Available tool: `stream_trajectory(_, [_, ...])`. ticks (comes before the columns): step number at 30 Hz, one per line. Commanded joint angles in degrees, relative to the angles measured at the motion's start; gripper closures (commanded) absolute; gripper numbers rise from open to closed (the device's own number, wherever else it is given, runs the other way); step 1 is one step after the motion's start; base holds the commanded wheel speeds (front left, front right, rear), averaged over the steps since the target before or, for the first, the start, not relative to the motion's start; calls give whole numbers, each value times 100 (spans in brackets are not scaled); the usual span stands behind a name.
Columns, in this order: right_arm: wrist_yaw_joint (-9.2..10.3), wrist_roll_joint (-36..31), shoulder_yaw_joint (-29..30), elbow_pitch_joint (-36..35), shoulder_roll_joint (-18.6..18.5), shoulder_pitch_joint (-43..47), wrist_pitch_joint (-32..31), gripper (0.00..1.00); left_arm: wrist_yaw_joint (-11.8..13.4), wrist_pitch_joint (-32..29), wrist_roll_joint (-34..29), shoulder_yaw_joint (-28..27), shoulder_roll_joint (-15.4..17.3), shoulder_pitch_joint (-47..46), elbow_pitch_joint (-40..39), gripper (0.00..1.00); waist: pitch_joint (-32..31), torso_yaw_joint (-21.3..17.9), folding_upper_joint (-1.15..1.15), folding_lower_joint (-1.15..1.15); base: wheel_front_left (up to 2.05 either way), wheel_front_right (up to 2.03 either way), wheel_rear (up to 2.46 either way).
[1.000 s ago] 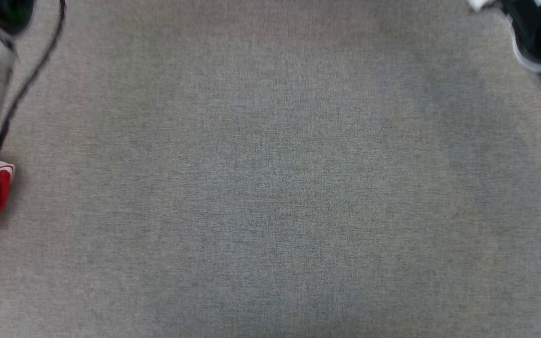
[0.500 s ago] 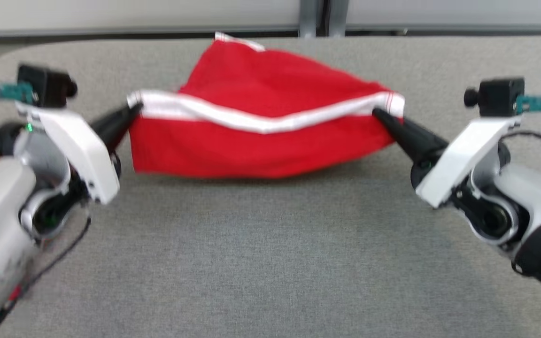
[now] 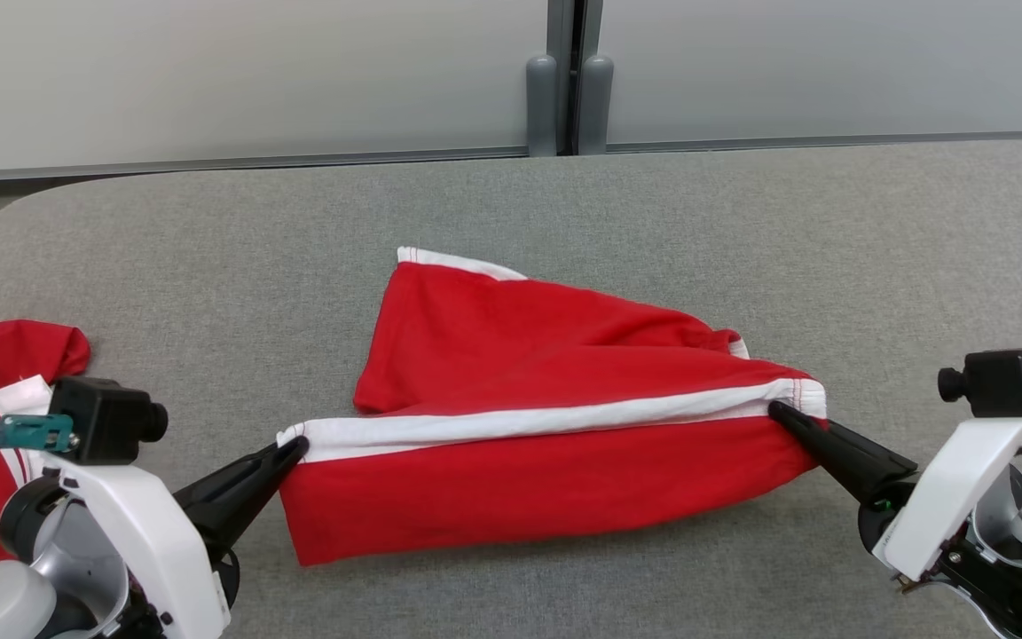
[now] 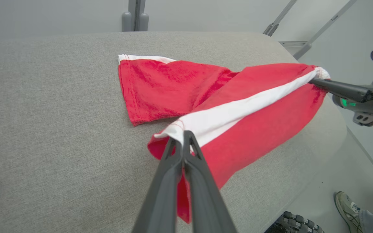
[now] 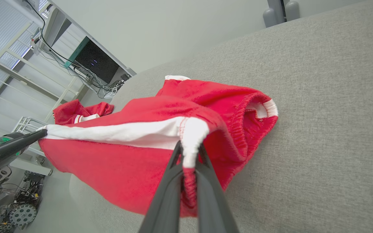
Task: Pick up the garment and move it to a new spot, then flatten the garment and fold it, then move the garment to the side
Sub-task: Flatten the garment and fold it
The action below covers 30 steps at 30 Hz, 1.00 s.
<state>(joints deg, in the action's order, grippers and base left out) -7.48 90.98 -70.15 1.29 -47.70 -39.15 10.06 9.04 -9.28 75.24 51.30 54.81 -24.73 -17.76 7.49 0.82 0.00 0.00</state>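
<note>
Left gripper (image 3: 296, 447) and right gripper (image 3: 776, 410) each clamp one end of the white stripe on the garment (image 3: 520, 484). It hangs stretched between them, far part resting on the table (image 3: 209, 248).

The left gripper (image 3: 294, 448) is clamped on the left end of the garment (image 3: 520, 488), its 2 long dark fingers (image 3: 236, 488) pressed together on the white stripe there. They slant up and rightward from the left wrist housing (image 3: 152, 541), which sits below and to the left of the garment with the left wrist camera (image 3: 107, 419) on top. The right gripper (image 3: 777, 410) mirrors it at the garment's right end, 2 fingers pinched on the stripe, slanting up and leftward from the right wrist housing (image 3: 950, 501) under the right wrist camera (image 3: 994, 382). The grippers stand well apart, with the garment between them.
</note>
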Motion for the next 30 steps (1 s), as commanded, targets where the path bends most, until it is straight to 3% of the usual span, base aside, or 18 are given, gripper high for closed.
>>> stream_trajectory(1, [-3, 39, 42, -37, -40, 56, 57, 100, 66, 51, 27, -65, 57, 53, -65, 100, 7, -3, 0, 0, 0, 0, 0])
stream_trajectory(5, [-3, 81, 103, -124, -92, 128, 167, 100, 217, 78, 113, -184, 229, 81, -354, 100, 70, -51, 0, 0, 0, 0, 0])
stream_trajectory(9, [-3, 125, 227, -31, 26, 20, 236, 100, 125, -66, 160, -291, 100, -259, -176, 100, 219, -104, 0, 0, 0, 0, 0])
stream_trajectory(20, [-3, 416, 697, -6, 449, 36, 424, 100, -629, -269, 94, -429, -784, -1473, 1676, 100, 978, -402, 0, 0, 0, 0, 0])
stream_trajectory(30, [-3, 193, 1007, 203, 849, 21, 477, 100, -1115, -419, -66, -346, -1263, -2171, 3170, 100, 1481, -770, 0, 0, 0, 0, 0])
